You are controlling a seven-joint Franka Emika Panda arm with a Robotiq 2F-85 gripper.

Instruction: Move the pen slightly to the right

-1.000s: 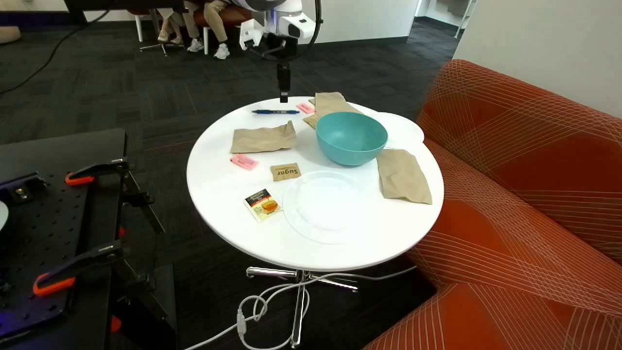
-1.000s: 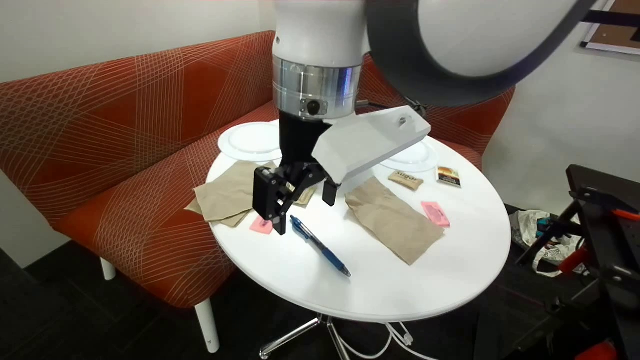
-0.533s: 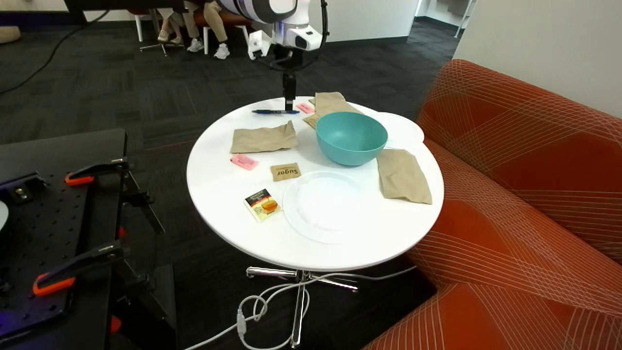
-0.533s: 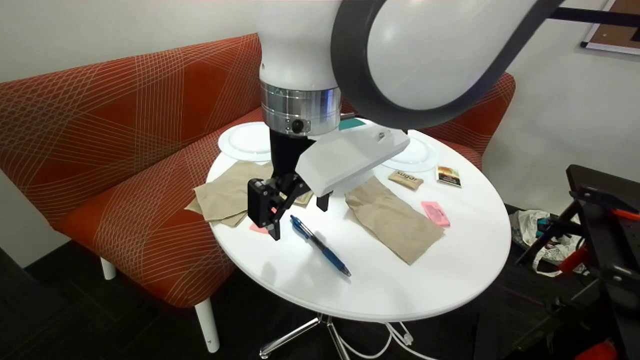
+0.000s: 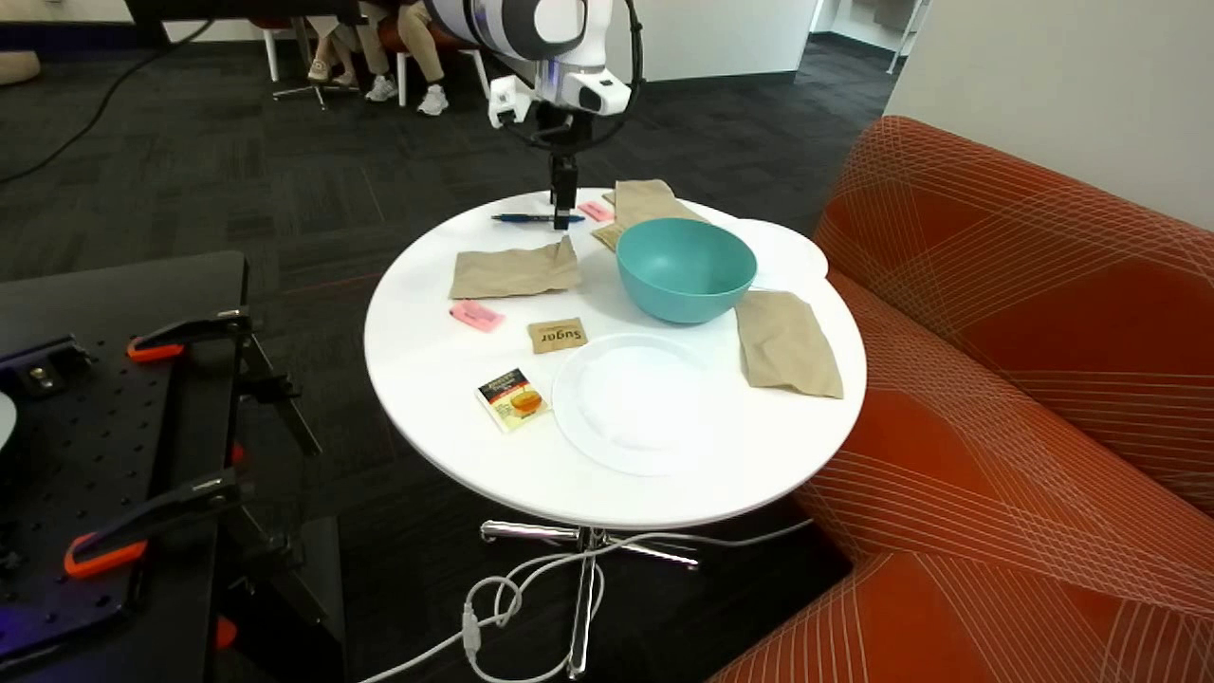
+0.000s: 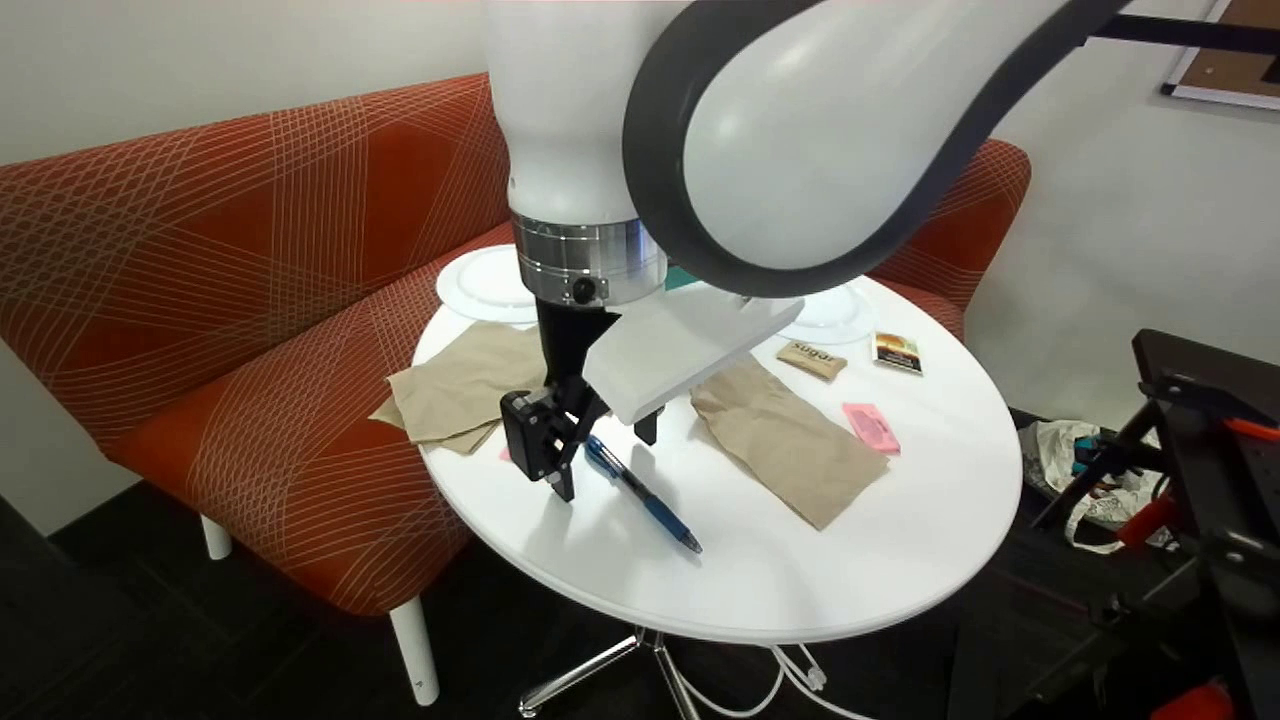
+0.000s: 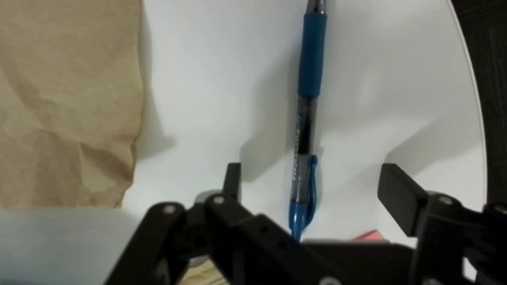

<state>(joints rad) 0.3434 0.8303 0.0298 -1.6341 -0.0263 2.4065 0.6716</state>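
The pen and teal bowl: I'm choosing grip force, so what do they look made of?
Pen: likely plastic, with a see-through barrel showing a dark core, and a matte blue sleeve, perhaps rubber.
Teal bowl: perhaps plastic, going by its even colour and smooth surface without sharp highlights; ceramic remains possible.

The white arm (image 6: 580, 120) is banded in grey and silver; the black gripper (image 7: 311, 176) is studded with screws (image 7: 218, 200).

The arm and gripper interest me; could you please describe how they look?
The arm is white and rounded, with a dark grey band and a silver ring; a black cable loops beside it. The gripper is black, with blocky fingers and round screws.
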